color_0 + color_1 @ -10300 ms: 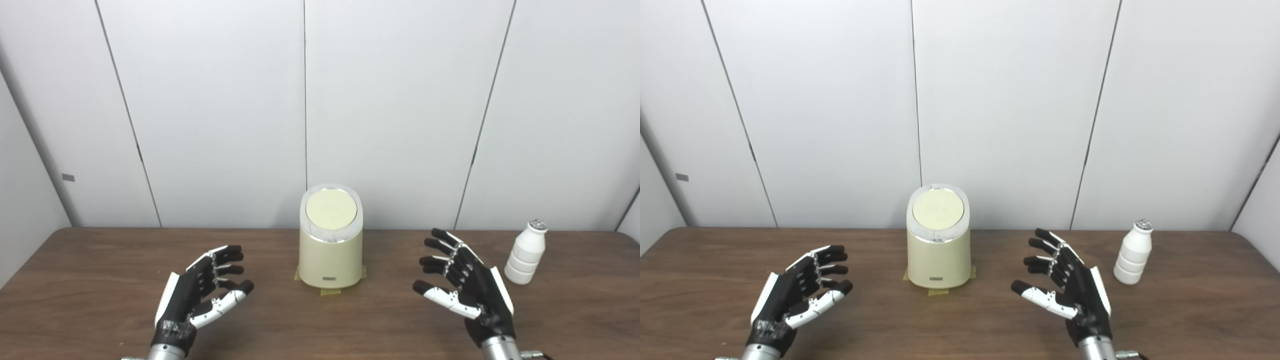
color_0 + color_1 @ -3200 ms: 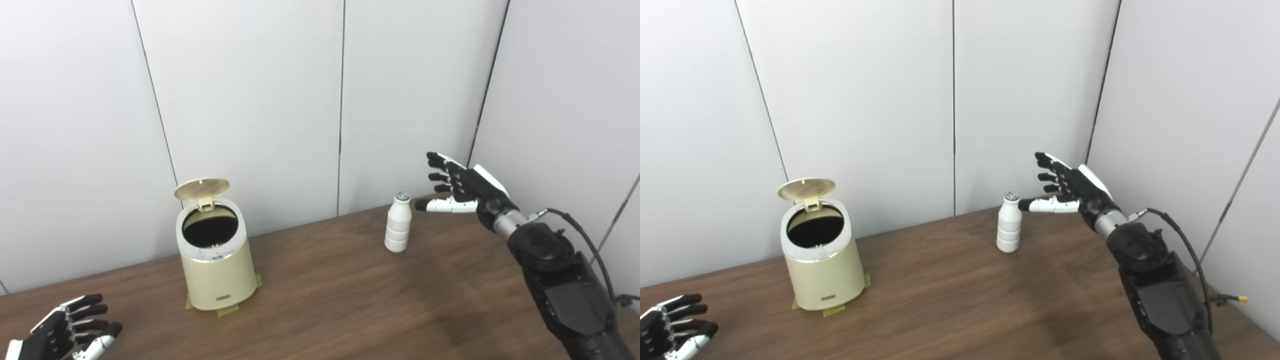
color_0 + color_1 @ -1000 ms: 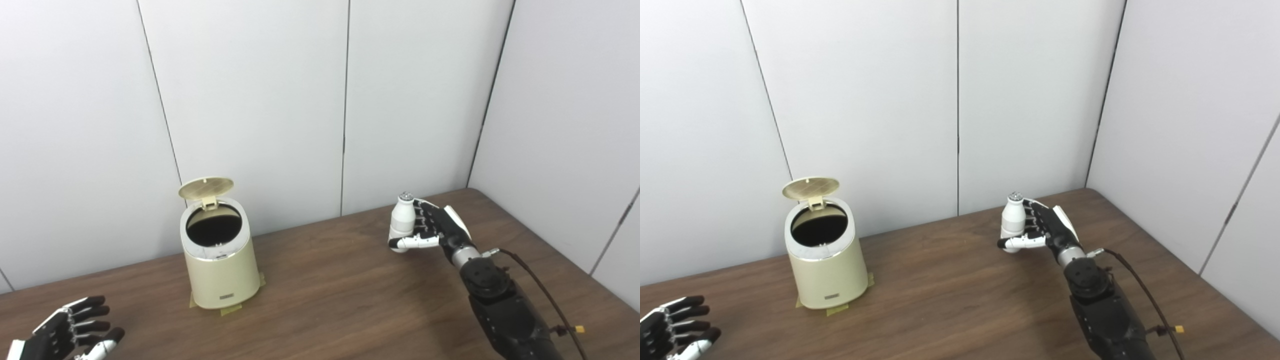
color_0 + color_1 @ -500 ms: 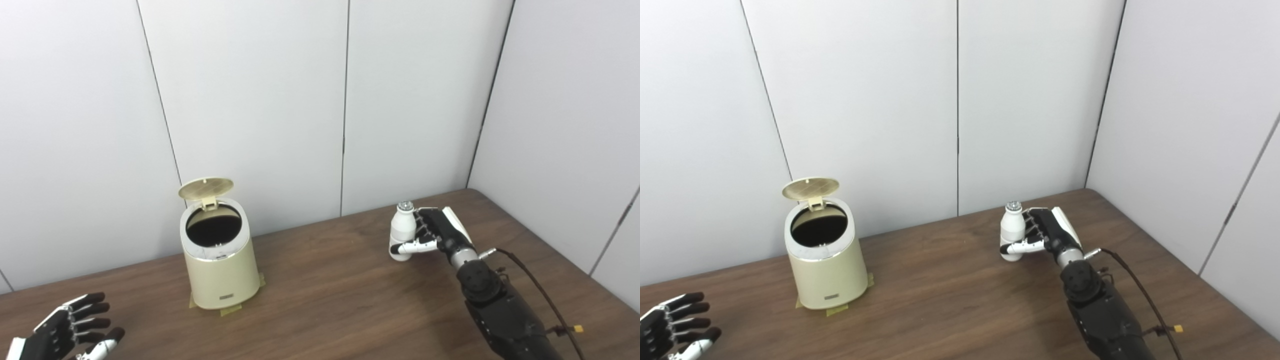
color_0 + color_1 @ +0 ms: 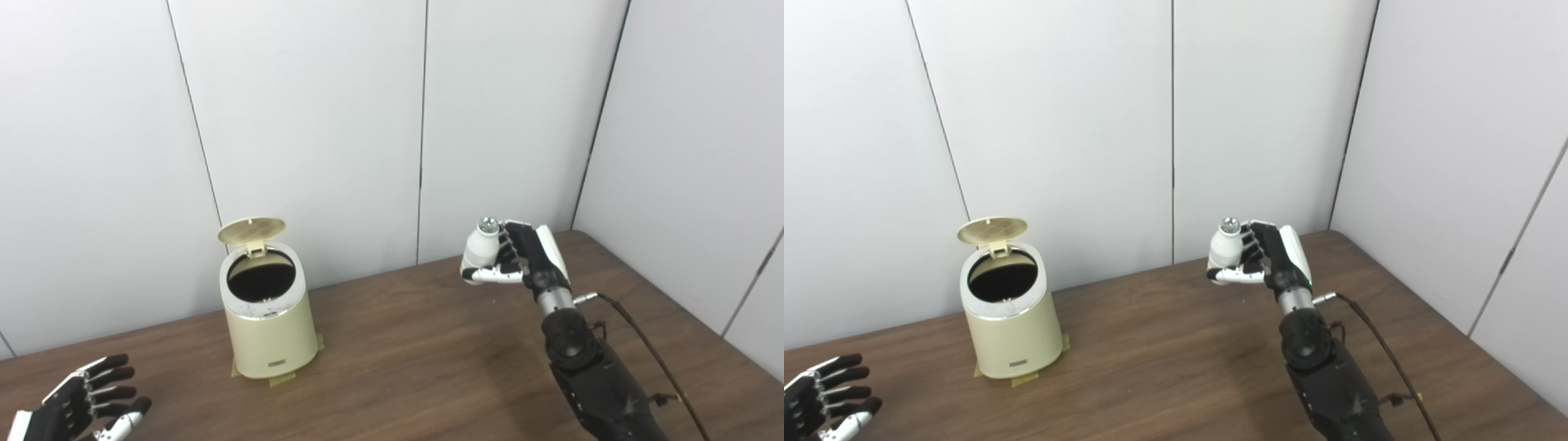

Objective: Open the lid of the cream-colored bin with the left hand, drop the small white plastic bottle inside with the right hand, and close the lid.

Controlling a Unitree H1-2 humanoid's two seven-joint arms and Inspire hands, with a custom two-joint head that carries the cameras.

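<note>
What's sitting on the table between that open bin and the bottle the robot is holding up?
Nothing: only bare table lies between the bin and the bottle in the right hand. Both eye views show it.

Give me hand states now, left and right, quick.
Left hand: open, fingers spread, holding nothing, low at the table's near left.
Right hand: shut on the bottle, lifted off the table.

Before us, a dark wooden table. On it the cream-colored bin stands upright, lid tipped open, tape under its base.
</note>
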